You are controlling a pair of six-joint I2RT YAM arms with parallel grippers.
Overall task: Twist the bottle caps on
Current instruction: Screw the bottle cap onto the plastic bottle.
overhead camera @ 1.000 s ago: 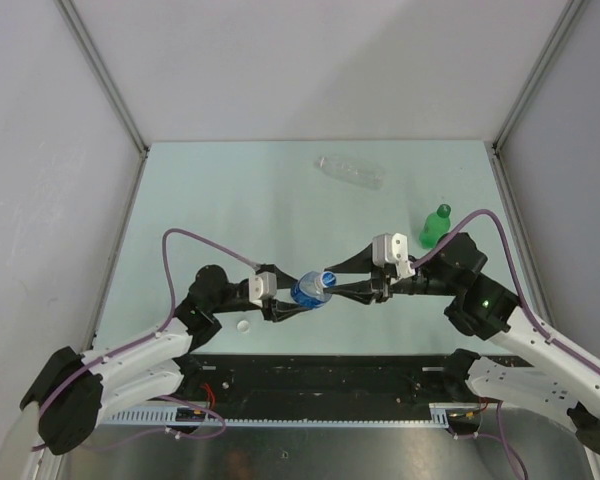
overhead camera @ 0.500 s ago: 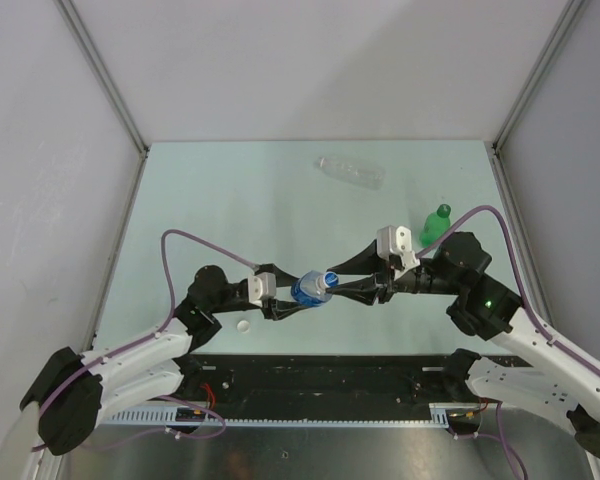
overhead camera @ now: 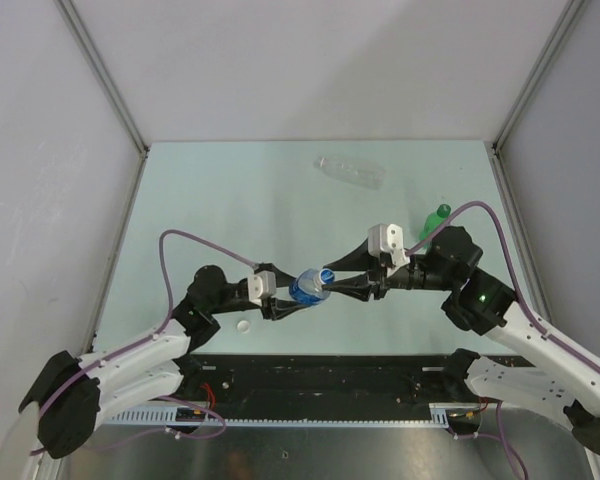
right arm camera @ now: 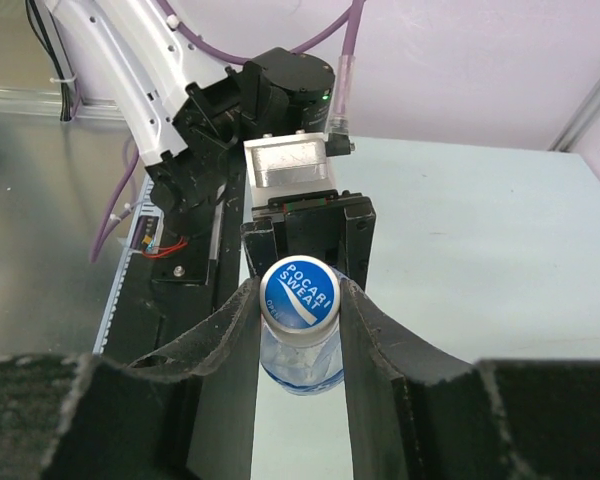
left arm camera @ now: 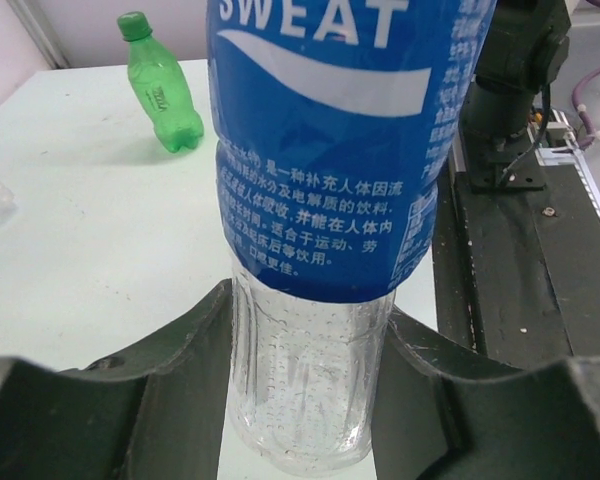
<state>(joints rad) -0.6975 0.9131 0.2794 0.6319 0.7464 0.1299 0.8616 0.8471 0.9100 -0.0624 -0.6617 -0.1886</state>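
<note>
The clear bottle with the blue label (overhead camera: 306, 290) is held above the table near the front edge. My left gripper (overhead camera: 292, 303) is shut on its clear lower end (left arm camera: 305, 390), one finger on each side. My right gripper (overhead camera: 334, 286) is shut on its cap (right arm camera: 300, 295), a white cap with a blue printed top that sits on the neck. The green bottle (overhead camera: 435, 222) stands upright at the right with its green cap (left arm camera: 132, 22) on. The clear unlabelled bottle (overhead camera: 350, 171) lies at the back. A loose white cap (overhead camera: 243, 325) lies on the table under my left arm.
The table (overhead camera: 230, 210) is pale green, with grey walls on three sides. The black base rail (overhead camera: 320, 375) and cables run along the near edge. My left wrist body (right arm camera: 290, 160) fills the space behind the held bottle in the right wrist view.
My right wrist has turned about the cap and its camera block has swung up and left. The bottle and my left gripper have stayed put.
</note>
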